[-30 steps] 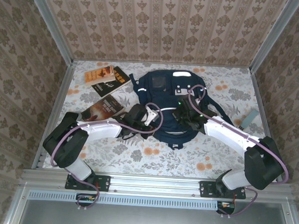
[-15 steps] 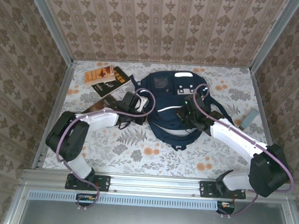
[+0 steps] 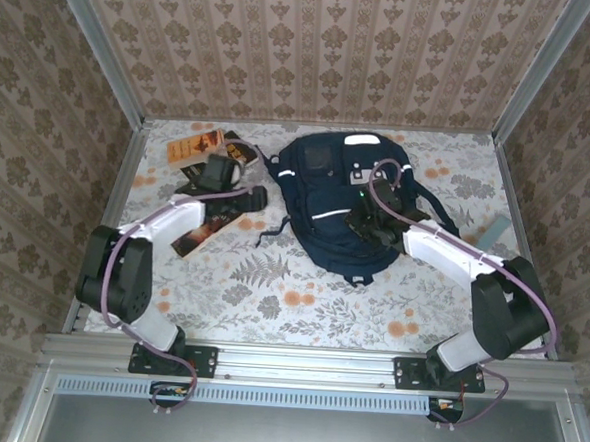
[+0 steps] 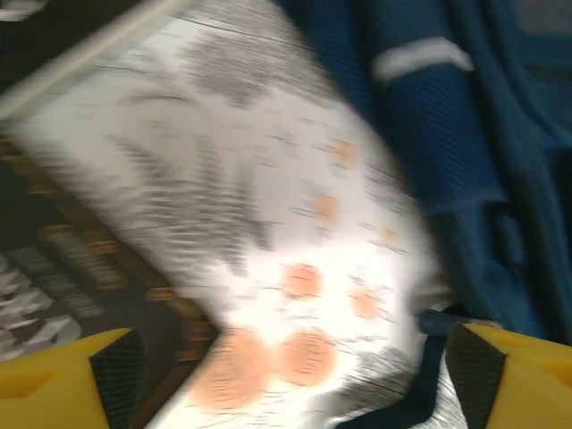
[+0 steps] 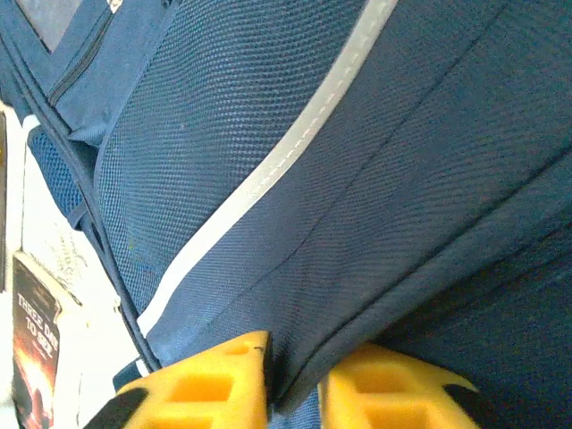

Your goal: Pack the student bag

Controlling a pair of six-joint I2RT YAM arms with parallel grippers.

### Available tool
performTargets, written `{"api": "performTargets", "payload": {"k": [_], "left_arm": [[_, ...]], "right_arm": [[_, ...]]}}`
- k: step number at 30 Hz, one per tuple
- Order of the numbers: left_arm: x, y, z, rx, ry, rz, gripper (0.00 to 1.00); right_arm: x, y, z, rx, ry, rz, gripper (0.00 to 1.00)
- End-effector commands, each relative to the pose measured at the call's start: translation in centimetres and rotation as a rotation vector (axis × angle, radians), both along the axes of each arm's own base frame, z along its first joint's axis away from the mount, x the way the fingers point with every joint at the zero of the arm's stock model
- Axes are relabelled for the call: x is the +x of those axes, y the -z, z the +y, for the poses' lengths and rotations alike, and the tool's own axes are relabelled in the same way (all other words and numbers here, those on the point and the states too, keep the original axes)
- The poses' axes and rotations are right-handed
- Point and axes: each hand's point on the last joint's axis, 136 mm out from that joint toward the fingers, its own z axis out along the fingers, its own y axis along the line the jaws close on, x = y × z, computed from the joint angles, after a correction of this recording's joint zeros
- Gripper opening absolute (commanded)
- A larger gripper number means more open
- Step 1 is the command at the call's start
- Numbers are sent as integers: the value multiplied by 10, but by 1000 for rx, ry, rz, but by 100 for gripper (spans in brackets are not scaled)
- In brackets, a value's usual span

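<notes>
Bag (image 3: 321, 208) lies front-up on the surface (image 3: 300, 301). Right hand (image 5: 297, 375) pinches a fold of its fabric. Left hand (image 4: 286, 375) hangs released left of it, over books (image 3: 194, 147). Judged soft, floppy and light; best grasped by seams, straps or zipper edge.

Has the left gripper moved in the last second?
Yes. The left gripper swung left and farther back, from the student bag to beside the orange book.

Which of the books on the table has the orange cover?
The orange book is the leftmost one, lying flat at the back near the corner. The middle book beside it and the front book both have dark covers.
</notes>
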Motion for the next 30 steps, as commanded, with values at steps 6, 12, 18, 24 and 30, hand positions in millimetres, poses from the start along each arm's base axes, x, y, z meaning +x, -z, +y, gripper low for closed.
{"api": "performTargets", "payload": {"k": [6,12,18,24,30], "left_arm": [[-23,50,106,21,-385,241,100],[-43,80,106,-16,-421,375,100],[-76,93,76,-109,-380,463,100],[-108,82,17,-326,-302,522,100],[-120,56,-23,-517,-217,515,98]], "right_arm": [[11,-23,22,-18,-163,-90,74],[-7,-35,3,-64,-150,-114,84],[-22,-55,-6,-86,-154,-148,84],[-27,-55,5,-96,-180,-149,81],[-30,-52,34,-89,-248,-162,79]]}}
